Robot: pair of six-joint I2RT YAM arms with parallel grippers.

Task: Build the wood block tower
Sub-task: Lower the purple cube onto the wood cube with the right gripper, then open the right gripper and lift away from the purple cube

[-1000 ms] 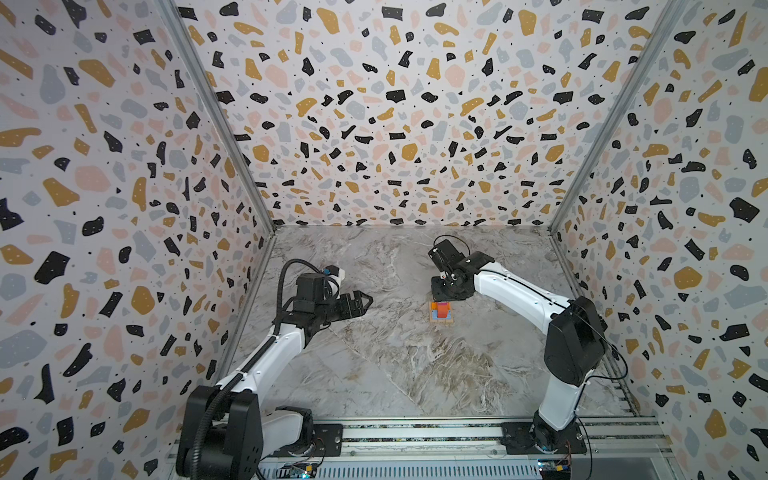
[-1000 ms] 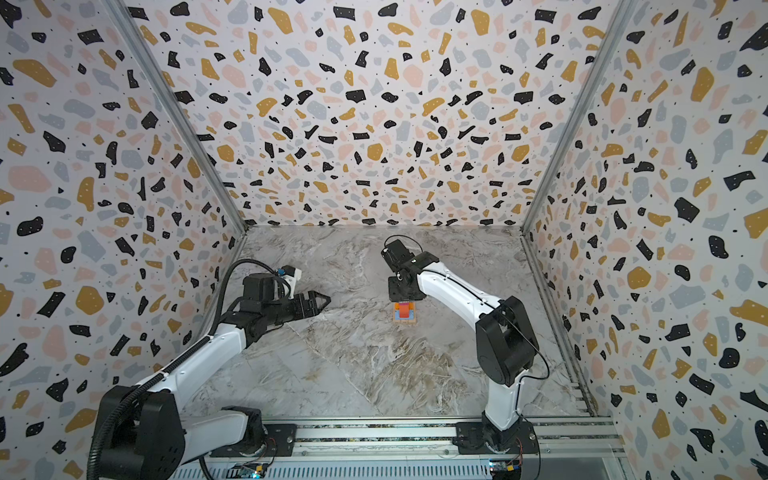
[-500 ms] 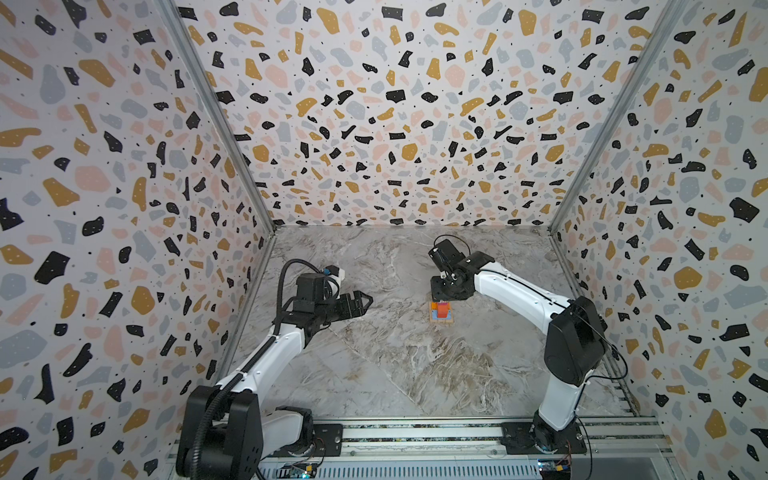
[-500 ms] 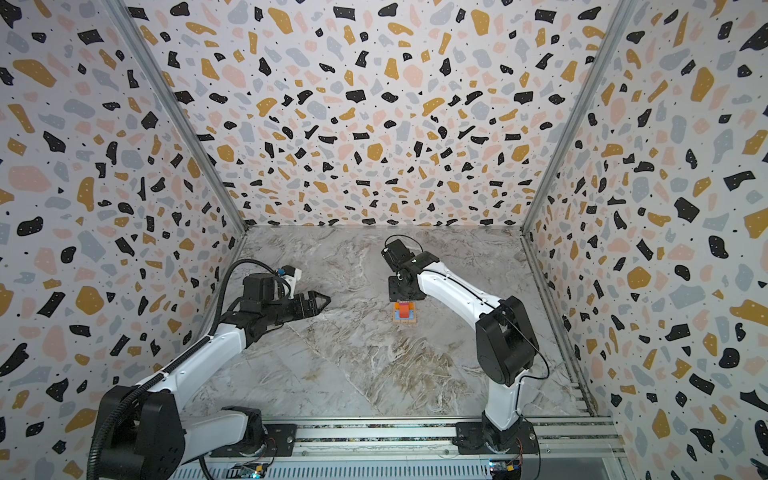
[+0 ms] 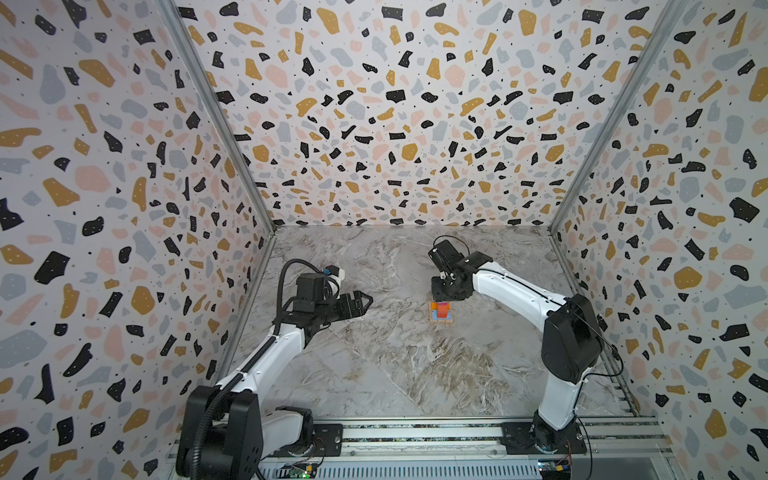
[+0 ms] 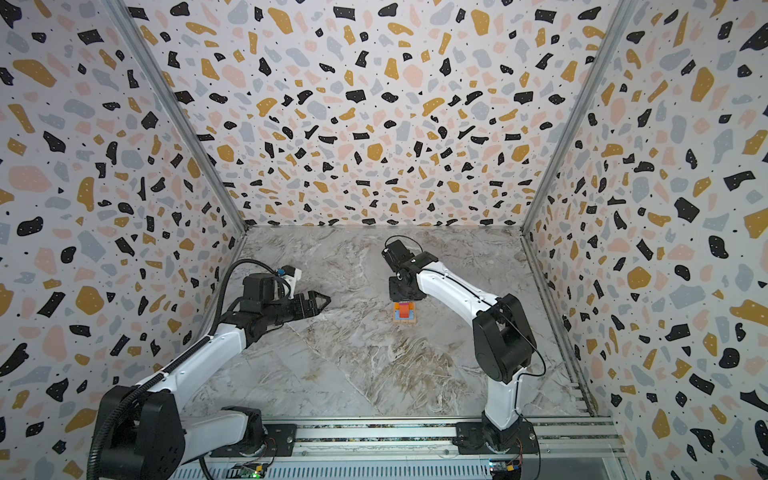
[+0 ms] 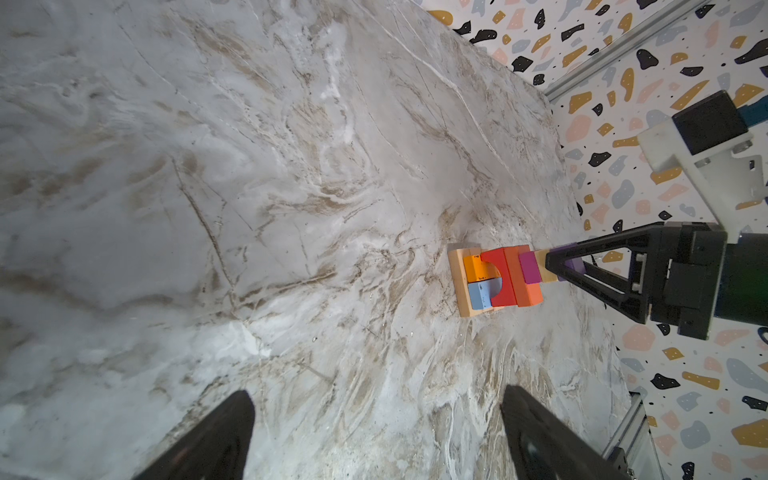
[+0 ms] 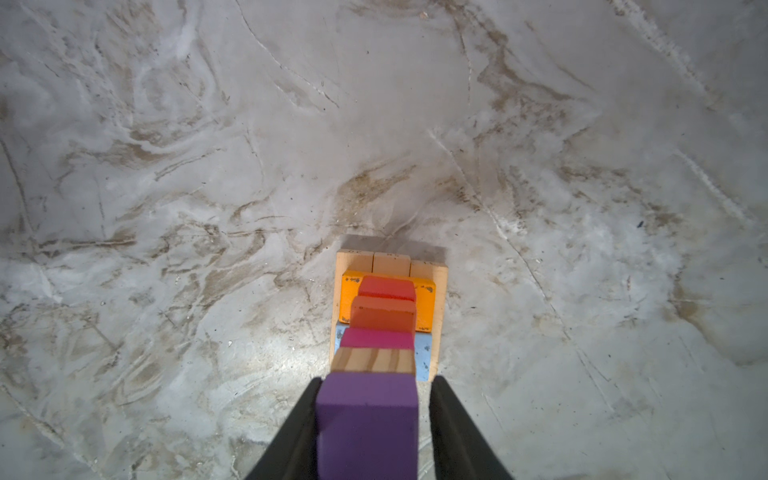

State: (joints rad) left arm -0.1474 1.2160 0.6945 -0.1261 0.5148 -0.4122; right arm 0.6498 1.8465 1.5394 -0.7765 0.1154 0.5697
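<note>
Only your right arm has visibly moved since a second ago, its elbow shifting slightly left. Your left gripper (image 5: 368,299) hangs wide and empty. The tower (image 5: 441,312) stands right of centre under your right gripper (image 8: 375,384), whose jaws bracket the purple cube (image 8: 368,424) on top; whether they clamp it, you cannot tell. Best to open evenly, then lift straight up.

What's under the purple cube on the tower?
Below the purple cube shows a tan block, then a pink block, on the tower. Whether the cube touches the tan block is covered by the cube and the right claw.
</note>
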